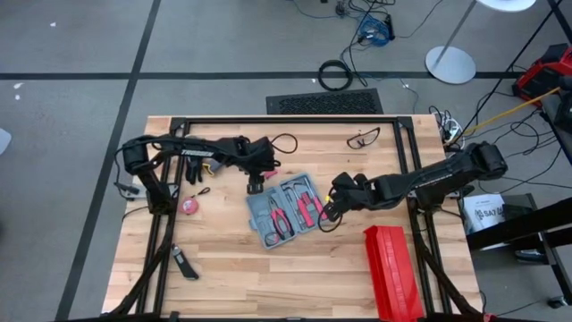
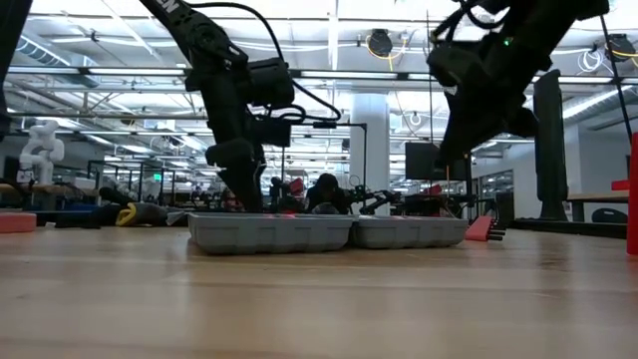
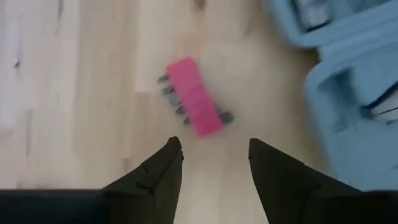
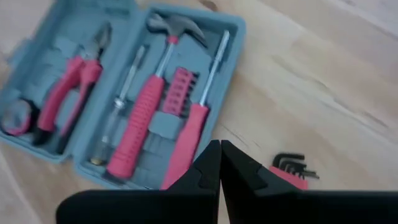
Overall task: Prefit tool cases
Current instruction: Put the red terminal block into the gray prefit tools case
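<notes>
Bit holder set down beside the open tool case at mid-table.
Left gripper, jaws apart, hovers over the pink bit holder; right gripper, jaws together, waits near hex keys, likely next to seat.

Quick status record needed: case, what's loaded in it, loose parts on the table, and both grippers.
case: tool case open flat, mid-table
loaded: hammer, pliers, red-handled screwdriver, clear-handled screwdriver, pink bit strip
loose near case: pink bit holder on the wood beside the case; hex key set on the wood past the case edge
left gripper: open, above the pink bit holder, nothing held
right gripper: shut, empty, at the case's edge
other: red ribbed box at the table's near right
</notes>
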Robot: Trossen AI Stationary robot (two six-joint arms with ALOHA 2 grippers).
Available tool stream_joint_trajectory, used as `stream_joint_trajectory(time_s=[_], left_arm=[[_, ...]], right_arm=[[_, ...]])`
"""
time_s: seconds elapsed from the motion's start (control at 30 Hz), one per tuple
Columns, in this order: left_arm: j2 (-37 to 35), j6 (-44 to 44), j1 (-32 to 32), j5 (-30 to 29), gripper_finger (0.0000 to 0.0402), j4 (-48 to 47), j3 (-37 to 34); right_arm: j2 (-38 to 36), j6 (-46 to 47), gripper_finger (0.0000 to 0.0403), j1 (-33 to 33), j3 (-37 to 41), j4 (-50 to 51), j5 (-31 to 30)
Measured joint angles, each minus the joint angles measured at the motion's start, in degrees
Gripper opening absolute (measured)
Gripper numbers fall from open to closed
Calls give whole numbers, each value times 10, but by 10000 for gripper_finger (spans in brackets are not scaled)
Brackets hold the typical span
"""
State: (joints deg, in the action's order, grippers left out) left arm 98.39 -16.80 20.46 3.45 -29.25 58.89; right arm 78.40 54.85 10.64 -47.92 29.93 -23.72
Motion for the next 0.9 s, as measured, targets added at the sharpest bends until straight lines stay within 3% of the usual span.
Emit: stream_joint_trajectory(time_s=[0.27, 0.77, 0.9], left_arm=[[6, 14, -1, -2, 187, 28, 0], [96, 15, 4, -2, 187, 87, 3], [99, 17, 9, 4, 158, 98, 2]], right_arm=[[15, 4, 4, 0, 6, -16, -1], [15, -1, 4, 0, 6, -47, -3], [15, 0, 4, 0, 6, -55, -2]])
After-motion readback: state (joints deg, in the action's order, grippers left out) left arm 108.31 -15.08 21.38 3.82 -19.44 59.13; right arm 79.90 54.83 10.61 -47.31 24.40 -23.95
